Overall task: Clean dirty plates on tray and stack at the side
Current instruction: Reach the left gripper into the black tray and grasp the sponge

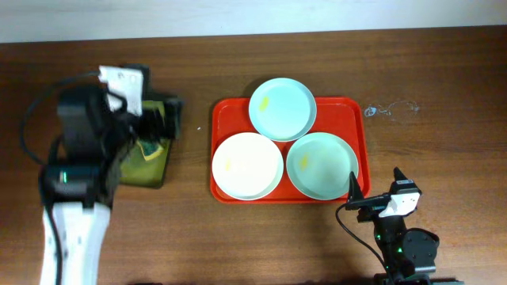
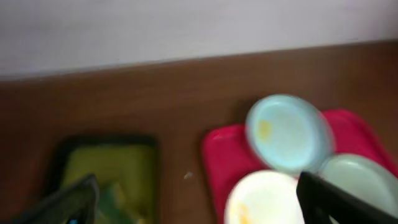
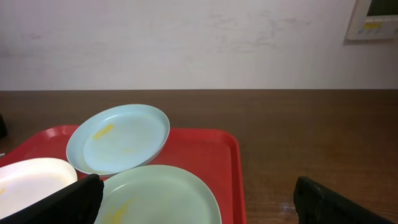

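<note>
Three plates sit on the red tray [image 1: 348, 111]: a pale blue plate [image 1: 283, 107] over the far rim, a white plate [image 1: 247, 165] near left and a mint plate [image 1: 321, 164] near right. Each has a yellow smear. The right gripper [image 1: 377, 182] is just beside the mint plate, fingers spread and empty. The left gripper [image 2: 198, 183] is over the green tray [image 1: 146, 170] on the table [image 1: 444, 79], fingers apart; this view is blurred.

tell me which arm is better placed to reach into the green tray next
Left. The left gripper hangs open directly over the green tray. The right gripper sits beyond the red tray's opposite side, so it would have to cross that tray and its plates.
</note>
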Robot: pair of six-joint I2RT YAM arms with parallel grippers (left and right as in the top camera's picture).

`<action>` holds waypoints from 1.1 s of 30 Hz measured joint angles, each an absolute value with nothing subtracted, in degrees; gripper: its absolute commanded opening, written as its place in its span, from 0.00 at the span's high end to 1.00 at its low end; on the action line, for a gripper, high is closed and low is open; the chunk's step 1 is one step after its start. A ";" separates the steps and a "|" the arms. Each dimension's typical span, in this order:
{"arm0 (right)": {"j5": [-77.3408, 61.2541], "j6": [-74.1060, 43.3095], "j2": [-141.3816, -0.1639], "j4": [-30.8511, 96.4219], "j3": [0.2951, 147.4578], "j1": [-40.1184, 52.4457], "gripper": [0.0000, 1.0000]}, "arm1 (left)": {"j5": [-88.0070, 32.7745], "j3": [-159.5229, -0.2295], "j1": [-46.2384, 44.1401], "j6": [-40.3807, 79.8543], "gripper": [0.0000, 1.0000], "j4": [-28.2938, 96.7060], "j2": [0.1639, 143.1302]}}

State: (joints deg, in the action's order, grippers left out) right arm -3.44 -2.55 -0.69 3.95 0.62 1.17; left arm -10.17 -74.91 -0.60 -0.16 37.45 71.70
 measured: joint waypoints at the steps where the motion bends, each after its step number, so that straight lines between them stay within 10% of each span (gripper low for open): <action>1: -3.42 -2.57 -0.69 3.99 0.62 1.17 0.02 | -7.86 -77.60 -0.47 1.10 0.01 38.94 74.78; 23: -3.42 -2.55 -0.69 3.99 0.62 1.17 0.02 | 5.02 -81.67 5.32 32.84 0.00 43.48 114.54; 29: -3.44 -2.57 -0.69 3.99 0.62 1.17 0.02 | 5.04 -81.67 5.32 33.50 0.45 43.48 117.97; 33: -3.42 -2.57 -0.69 3.99 0.62 1.17 0.02 | 5.21 -81.67 5.32 33.63 0.57 43.48 117.97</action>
State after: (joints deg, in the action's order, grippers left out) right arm -3.42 -2.57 -0.69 3.99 0.62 1.17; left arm 5.21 -81.67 5.32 33.63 43.48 117.97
